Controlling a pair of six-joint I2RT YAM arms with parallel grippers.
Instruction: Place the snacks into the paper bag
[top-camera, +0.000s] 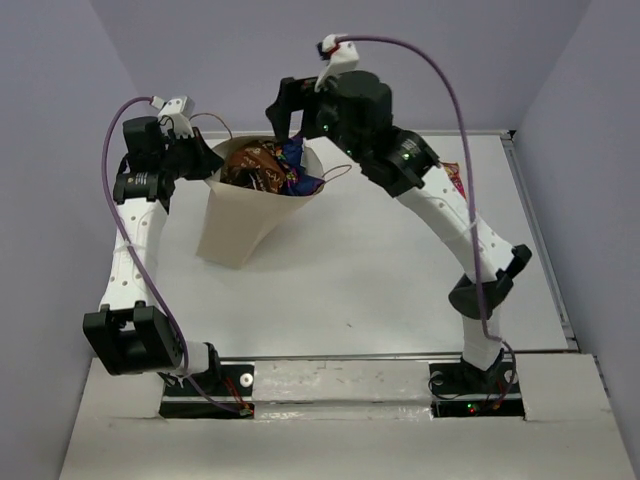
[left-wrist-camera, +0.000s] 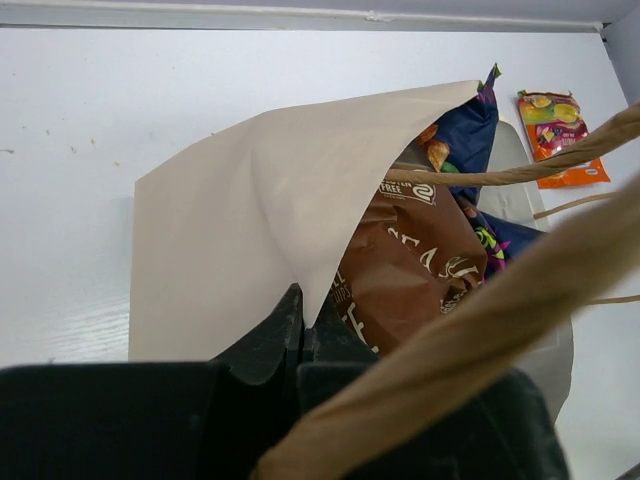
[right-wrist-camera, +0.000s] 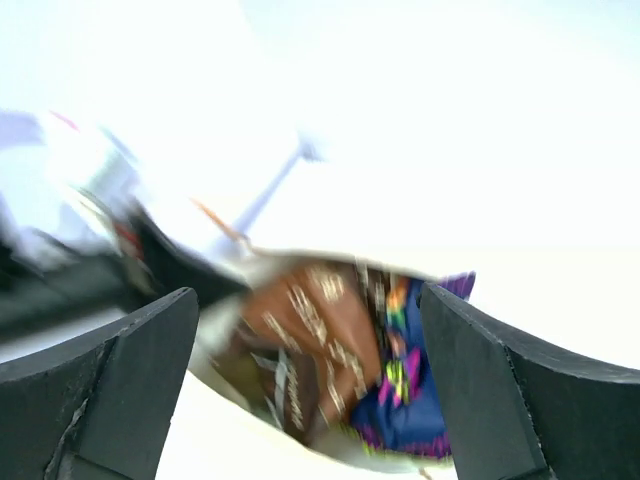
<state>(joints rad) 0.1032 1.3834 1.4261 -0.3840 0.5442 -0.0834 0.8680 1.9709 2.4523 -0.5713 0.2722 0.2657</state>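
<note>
Top external view: the small orange-red packet (top-camera: 454, 180) lies on the table (top-camera: 380, 270) at about 3 o'clock from the paper bag (top-camera: 240, 225), half hidden behind the right arm (top-camera: 450, 225), which is the nearer one. The right gripper (top-camera: 290, 133) hangs over the bag's mouth, spread wide and empty. The left gripper (left-wrist-camera: 302, 325) is pinched onto the bag's rim.

The paper bag (top-camera: 240, 215) is matt, smooth cream paper — its handle (left-wrist-camera: 480, 330) is rough twisted paper cord. The brown chip bag (left-wrist-camera: 410, 270) and orange-red packet (left-wrist-camera: 557, 135) are glossy crinkled foil. The table (top-camera: 400, 280) — smooth white, slight sheen.
</note>
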